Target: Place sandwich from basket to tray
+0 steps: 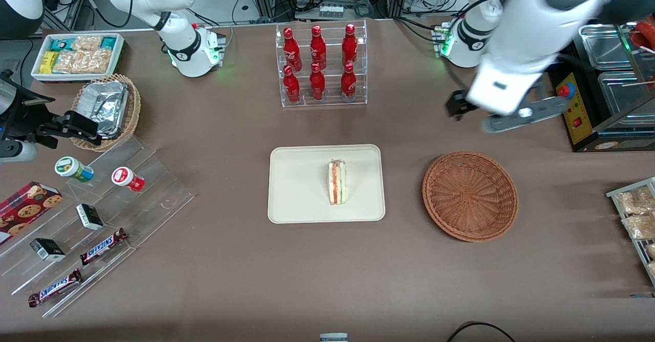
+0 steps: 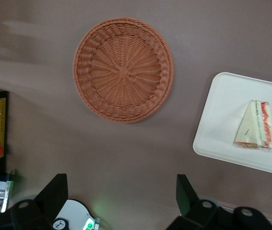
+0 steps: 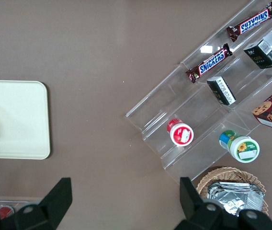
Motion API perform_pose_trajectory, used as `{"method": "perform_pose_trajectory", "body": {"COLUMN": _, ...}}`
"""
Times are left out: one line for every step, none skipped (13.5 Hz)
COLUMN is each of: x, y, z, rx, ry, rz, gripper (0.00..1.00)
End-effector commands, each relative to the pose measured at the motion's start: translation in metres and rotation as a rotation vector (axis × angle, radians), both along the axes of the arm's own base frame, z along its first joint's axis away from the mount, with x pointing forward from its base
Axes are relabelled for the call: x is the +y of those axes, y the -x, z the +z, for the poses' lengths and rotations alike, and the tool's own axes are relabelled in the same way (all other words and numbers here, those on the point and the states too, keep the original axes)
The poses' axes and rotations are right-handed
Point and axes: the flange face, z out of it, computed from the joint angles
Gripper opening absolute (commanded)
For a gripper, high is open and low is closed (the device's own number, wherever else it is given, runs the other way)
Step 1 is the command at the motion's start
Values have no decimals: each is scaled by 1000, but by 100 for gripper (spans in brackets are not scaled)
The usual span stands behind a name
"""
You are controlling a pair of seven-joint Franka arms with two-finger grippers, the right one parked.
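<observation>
The sandwich (image 1: 337, 182) (image 2: 255, 125) lies on the cream tray (image 1: 307, 204) (image 2: 222, 124) at the table's middle, its red, orange and green layers showing. The reddish-brown woven basket (image 1: 470, 196) (image 2: 123, 69) sits beside the tray toward the working arm's end and holds nothing. My left gripper (image 1: 522, 115) (image 2: 121, 187) hangs high above the bare table, farther from the front camera than the basket and near its own arm's base. It is open, with nothing between its fingers. The tray's corner (image 3: 16, 120) shows in the right wrist view.
A clear rack of red bottles (image 1: 321, 65) stands farther from the front camera than the tray. Acrylic steps with snacks (image 1: 92, 214), a foil-filled basket (image 1: 107, 109) and a white bin (image 1: 77, 55) lie toward the parked arm's end. A yellow-faced control box (image 1: 578, 106) and packets (image 1: 637, 214) flank the working arm's end.
</observation>
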Motion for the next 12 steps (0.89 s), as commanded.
{"method": "perform_pose_trajectory", "body": {"x": 41, "y": 5, "z": 8, "rx": 15, "ry": 22, "rz": -31, "gripper": 100}}
{"method": "perform_pose_trajectory", "body": {"x": 58, "y": 7, "z": 14, "rx": 21, "ry": 25, "rz": -50, "gripper": 100}}
{"method": "perform_pose_trajectory", "body": {"x": 70, "y": 7, "z": 17, "rx": 31, "ry": 29, "rz": -76, "gripper": 100}}
{"method": "perform_pose_trajectory", "body": {"x": 86, "y": 10, "z": 19, "rx": 48, "ry": 33, "rz": -120, "gripper": 100}}
{"method": "perform_pose_trajectory", "body": {"x": 100, "y": 14, "z": 18, "rx": 62, "ry": 40, "rz": -177, "gripper": 100}}
{"method": "perform_pose_trajectory", "body": {"x": 119, "y": 19, "z": 20, "rx": 62, "ry": 49, "rz": -200, "gripper": 100}}
{"method": "perform_pose_trajectory", "body": {"x": 129, "y": 20, "z": 19, "rx": 63, "ry": 83, "rz": -204, "gripper": 100}}
{"method": "perform_pose_trajectory", "body": {"x": 130, "y": 17, "z": 19, "rx": 48, "ry": 92, "rz": -204, "gripper": 99}}
{"method": "perform_pose_trajectory", "body": {"x": 128, "y": 14, "z": 17, "rx": 43, "ry": 91, "rz": -206, "gripper": 100}}
{"method": "perform_pose_trajectory", "body": {"x": 127, "y": 12, "z": 15, "rx": 42, "ry": 97, "rz": -205, "gripper": 100}}
{"method": "perform_pose_trajectory", "body": {"x": 126, "y": 8, "z": 13, "rx": 32, "ry": 112, "rz": -208, "gripper": 99}}
{"method": "perform_pose_trajectory", "body": {"x": 122, "y": 5, "z": 14, "rx": 15, "ry": 164, "rz": -211, "gripper": 99}}
